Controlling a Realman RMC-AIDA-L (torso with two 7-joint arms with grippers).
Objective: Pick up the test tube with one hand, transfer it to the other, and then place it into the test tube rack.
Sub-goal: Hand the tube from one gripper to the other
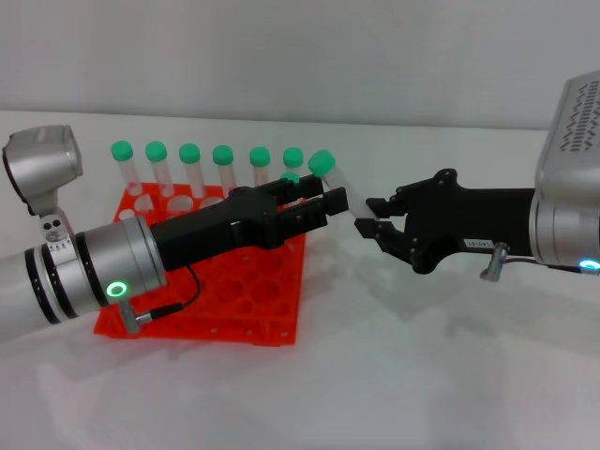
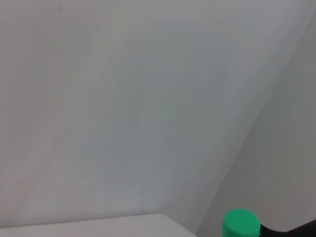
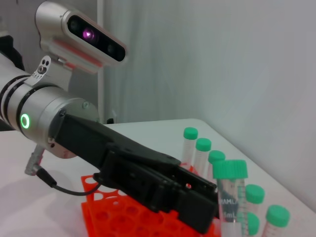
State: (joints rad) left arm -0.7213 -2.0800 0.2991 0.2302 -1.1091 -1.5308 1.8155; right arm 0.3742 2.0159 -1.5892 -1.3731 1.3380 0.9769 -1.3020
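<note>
Right pincer [image 1: 328, 202] clamps the test tube [image 1: 330, 178]; left pincer [image 1: 368, 219] apart beside it; print unreadable

- left arm [image 1: 84, 272]: silver cylinder, black ribbed bands, green glowing ring light at 6 o'clock on its end collar
- left gripper [image 1: 323, 202]: matte black, long tapered body, two flat fingers
- thin black cable [image 1: 178, 298] loops under left wrist into a small silver plug
- left wrist camera [image 3: 81, 34]: silver-grey rounded housing, dark lens strip with purple glint; small white tag with black dots below it
- right arm [image 1: 567, 187]: thick silver-white shell, zigzag vent slots at 12 o'clock, blue glowing light at lower edge
- right gripper [image 1: 364, 216]: black, chunky angular body, short fingers, small white label, silver plug beside wrist
</note>
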